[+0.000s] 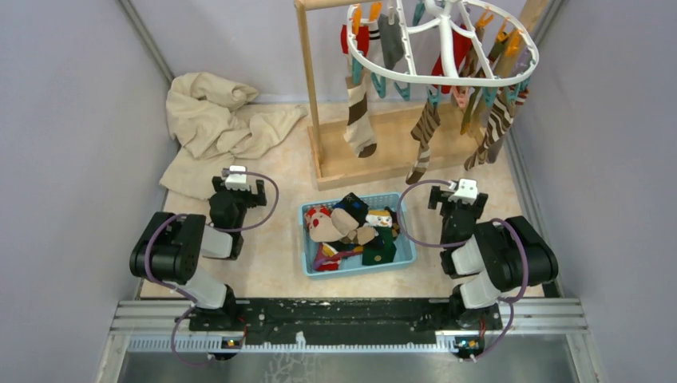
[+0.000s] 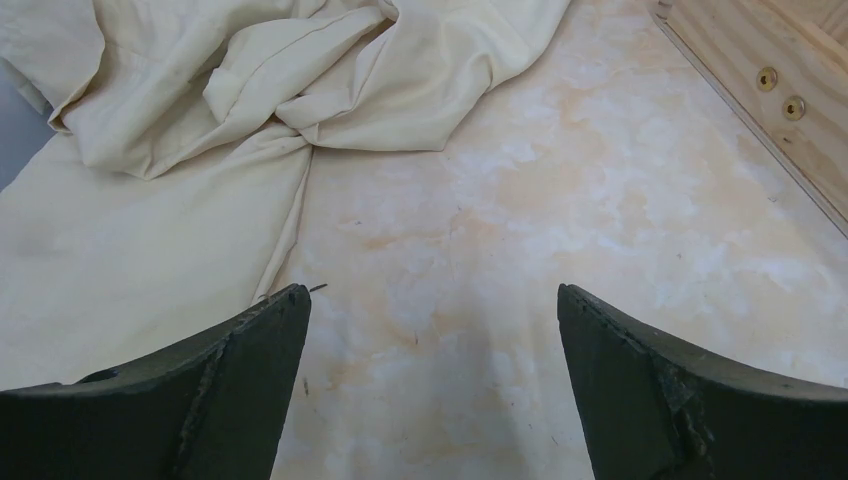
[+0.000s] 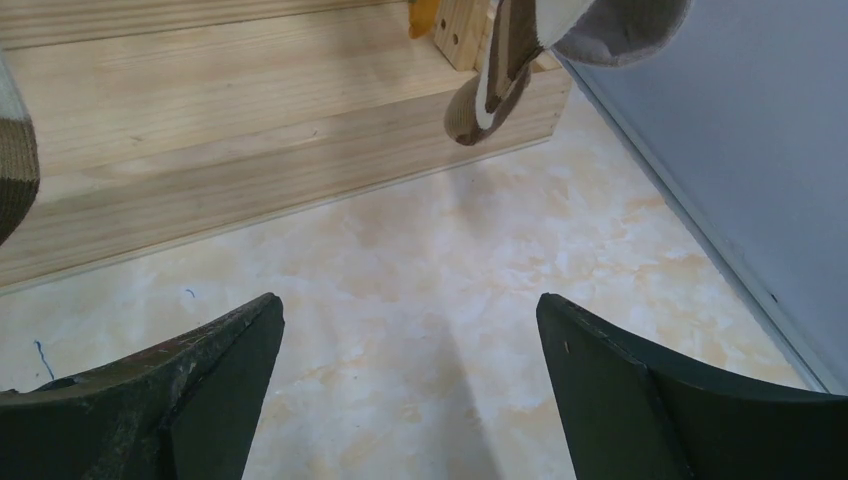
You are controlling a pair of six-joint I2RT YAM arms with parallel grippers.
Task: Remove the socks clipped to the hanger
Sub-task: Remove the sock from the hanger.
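The white oval hanger (image 1: 399,70) with orange and teal clips hangs from the wooden rack at the top. Several socks hang clipped to it: a brown-and-cream striped one (image 1: 359,120), a grey one (image 1: 391,40), a red one (image 1: 457,49) and striped ones at the right (image 1: 496,120). Three sock toes show in the right wrist view (image 3: 490,90). My left gripper (image 1: 239,187) is open and empty low over the floor (image 2: 430,300). My right gripper (image 1: 457,201) is open and empty in front of the rack base (image 3: 410,310).
A blue basket (image 1: 407,257) with several socks in it sits between the arms. A large beige cloth (image 1: 215,120) lies crumpled at the back left, also in the left wrist view (image 2: 200,120). The wooden rack base (image 1: 383,155) and its post (image 1: 310,80) stand behind. Grey walls close both sides.
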